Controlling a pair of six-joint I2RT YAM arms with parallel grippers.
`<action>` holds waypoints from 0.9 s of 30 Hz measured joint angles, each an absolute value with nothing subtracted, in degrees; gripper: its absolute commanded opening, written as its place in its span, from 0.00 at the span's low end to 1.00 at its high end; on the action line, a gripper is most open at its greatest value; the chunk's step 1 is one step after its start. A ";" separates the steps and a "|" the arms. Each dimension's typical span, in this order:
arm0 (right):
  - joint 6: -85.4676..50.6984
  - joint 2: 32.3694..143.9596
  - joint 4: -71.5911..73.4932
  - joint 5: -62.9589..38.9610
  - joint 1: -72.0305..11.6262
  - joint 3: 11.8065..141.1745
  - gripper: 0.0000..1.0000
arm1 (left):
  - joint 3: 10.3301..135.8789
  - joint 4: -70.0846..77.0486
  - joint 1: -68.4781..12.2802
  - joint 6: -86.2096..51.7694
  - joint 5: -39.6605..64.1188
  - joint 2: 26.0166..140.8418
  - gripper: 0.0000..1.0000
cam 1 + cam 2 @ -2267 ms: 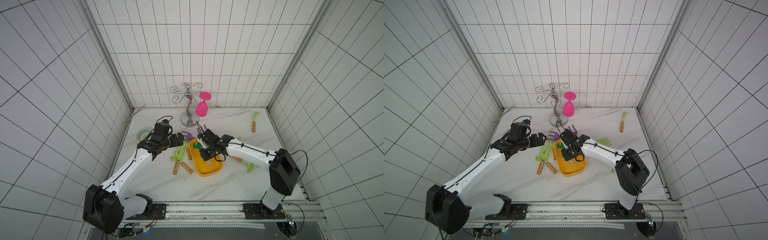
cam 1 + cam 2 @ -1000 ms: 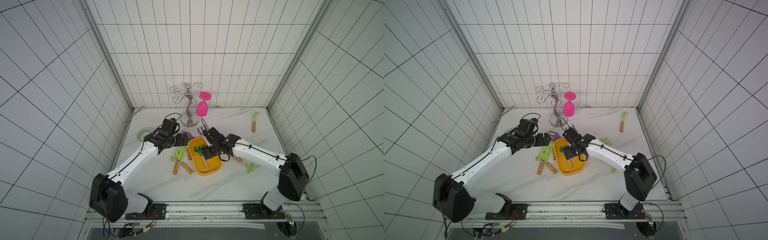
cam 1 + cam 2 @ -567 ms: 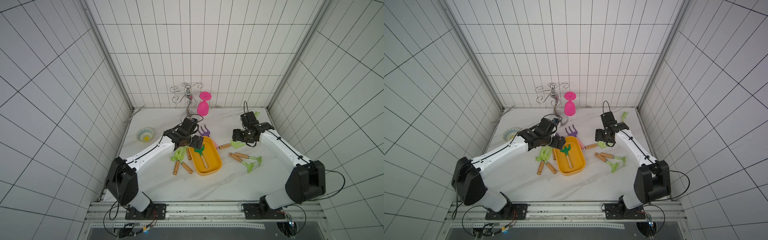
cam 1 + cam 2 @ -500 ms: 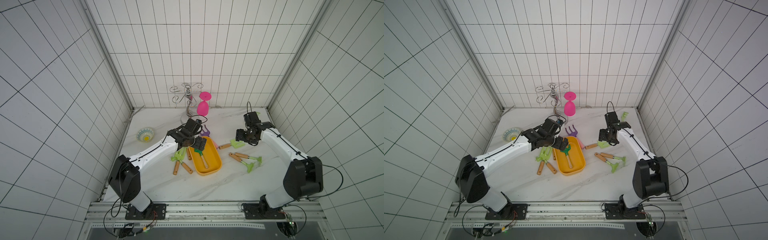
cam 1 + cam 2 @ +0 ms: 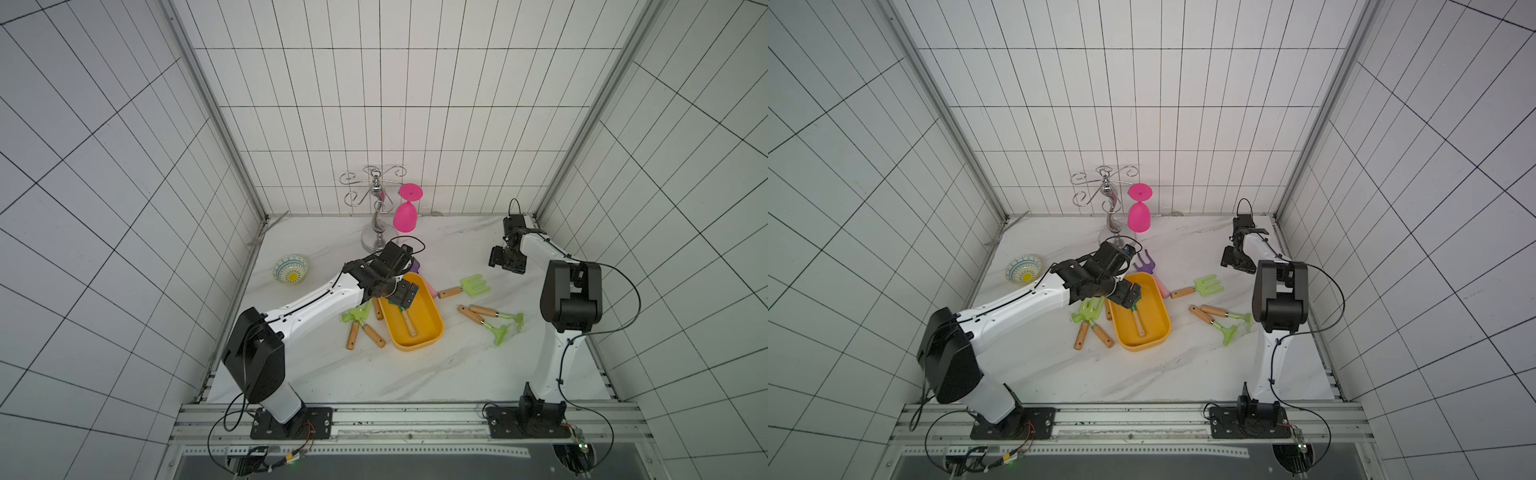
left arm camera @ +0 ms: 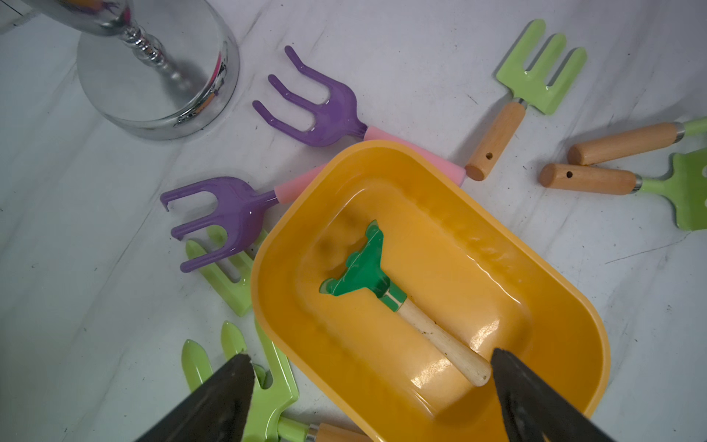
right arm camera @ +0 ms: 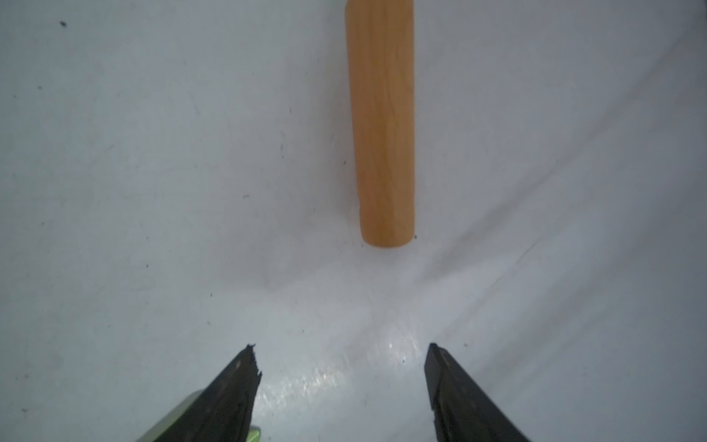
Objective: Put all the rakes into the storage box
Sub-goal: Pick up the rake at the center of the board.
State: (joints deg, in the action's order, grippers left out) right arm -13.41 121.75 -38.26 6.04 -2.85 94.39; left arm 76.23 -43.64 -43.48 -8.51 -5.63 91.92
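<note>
1. Yellow-orange storage box point(image 5: 426, 309) point(image 5: 1154, 309) point(image 6: 451, 245) sits mid-table on white marble-look tabletop point(image 5: 374, 374), long axis running roughly front to back.
2. Rake point(image 6: 413, 317) point(image 5: 409, 326) point(image 5: 1139, 324) lies flat on the box floor: dark green head, pale wooden handle, head toward the far end.
3. Left gripper point(image 6: 371, 358) point(image 5: 401, 295) point(image 5: 1127, 297) hovers over the far end of the box, jaws spread wide, nothing clamped. In the left wrist view the handle end shows just beside one fingertip; no contact, the handle is well below.
4. Right gripper point(image 7: 341, 348) point(image 5: 505, 264) point(image 5: 1237, 262) is low over the far right of the table, well apart from the box. Jaws apart, only bare tabletop between them.
5. Wooden handle point(image 7: 384, 122) lies ahead of the right gripper's fingertips, not touched.
6. Two purple hand forks point(image 6: 317, 111) with pink handles lie against the box's far rim.
7. Light green fork point(image 5: 473, 284) with wooden handle lies near the box on its right side.
8. Chrome stand point(image 5: 376, 208) at the back wall holds an inverted pink goblet point(image 5: 405, 214).
9. Patterned bowl point(image 5: 291, 270) near the left wall.
</note>
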 measured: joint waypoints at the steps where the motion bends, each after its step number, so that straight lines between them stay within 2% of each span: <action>1: -12.78 123.28 -38.26 6.39 -2.61 96.16 0.73 | 76.14 -43.70 -43.44 -8.38 -6.04 91.70 0.98; 10: -10.00 132.94 -38.87 7.22 -1.45 107.94 0.72 | 76.05 -44.01 -42.06 -7.51 -8.47 91.46 0.98; 14: -9.41 135.33 -39.07 5.93 -0.21 111.66 0.68 | 76.05 -44.03 -40.73 -7.46 -8.84 91.46 0.98; 27: -7.62 136.64 -40.32 -0.05 2.46 113.91 0.36 | 76.05 -44.05 -39.59 -7.75 -11.51 91.46 0.98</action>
